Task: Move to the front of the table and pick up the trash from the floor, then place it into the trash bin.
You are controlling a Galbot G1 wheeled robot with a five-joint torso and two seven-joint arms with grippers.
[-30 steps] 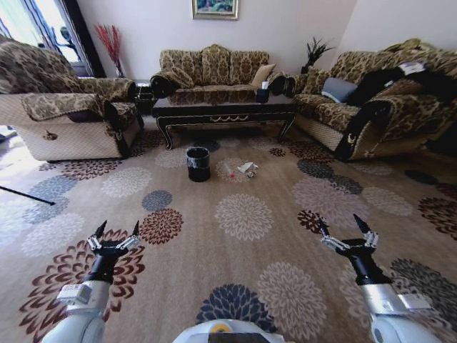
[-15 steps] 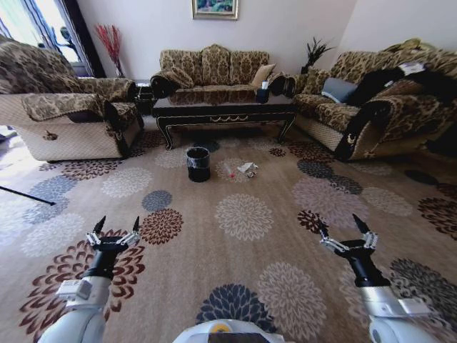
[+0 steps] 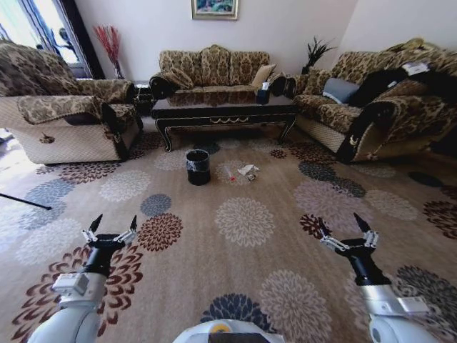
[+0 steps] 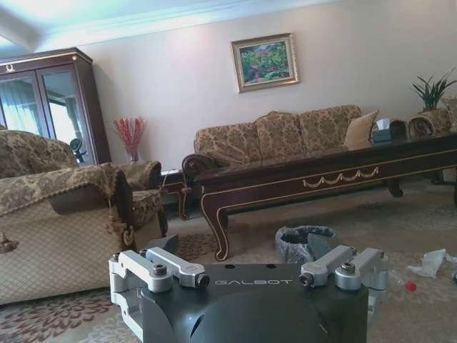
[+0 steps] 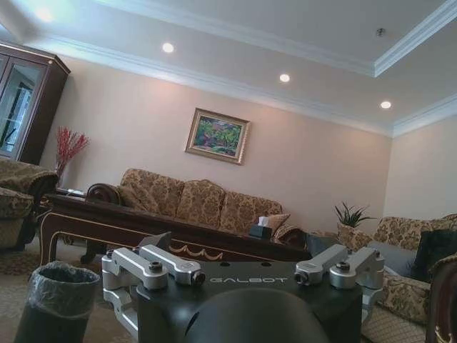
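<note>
Two grippers high over the carpet, left gripper (image 3: 111, 228) and right gripper (image 3: 345, 229) both spread wide and empty, trash (image 3: 245, 171) far ahead between them, just beside the trash bin (image 3: 198, 166), before the table (image 3: 223, 109).

At twelve o'clock we see the desk (image 3: 225, 108) before a sofa (image 3: 214, 68), the trash bin (image 3: 198, 166) on the carpet (image 3: 243, 236) in front of it, the trash (image 3: 247, 171) just at the bin's three o'clock, and armchairs at ten and two.
</note>
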